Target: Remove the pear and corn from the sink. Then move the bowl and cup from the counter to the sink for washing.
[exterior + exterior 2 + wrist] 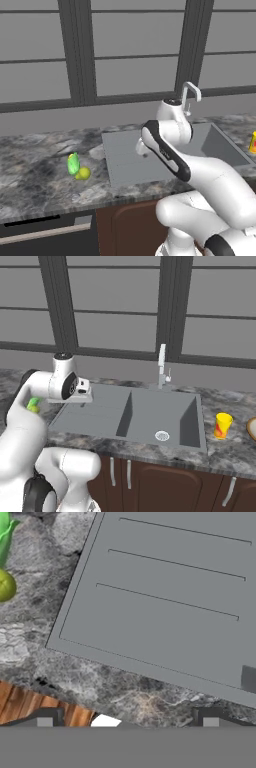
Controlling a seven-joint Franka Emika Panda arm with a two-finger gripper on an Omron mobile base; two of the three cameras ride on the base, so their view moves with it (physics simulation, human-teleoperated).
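Note:
The bright green corn [73, 163] and the yellow-green pear [83, 173] lie touching on the marble counter, left of the sink [125, 160]. In the hand view the pear [5, 585] and corn [6, 532] sit at the left edge. My gripper [127, 722] hovers over the front left of the sink's flat drainboard [165, 607], open and holding nothing; it also shows in the right base view [84, 398]. The yellow cup [223, 425] with a red mark stands on the counter right of the basin. The tan bowl [252, 429] peeks in at the far right edge.
A chrome faucet [162, 366] rises behind the basin, whose round drain [162, 435] sits near its front. Dark window frames run along the back wall. Brown cabinet doors [165, 481] sit below the counter edge, and my own arm hides part of the sink in the left base view.

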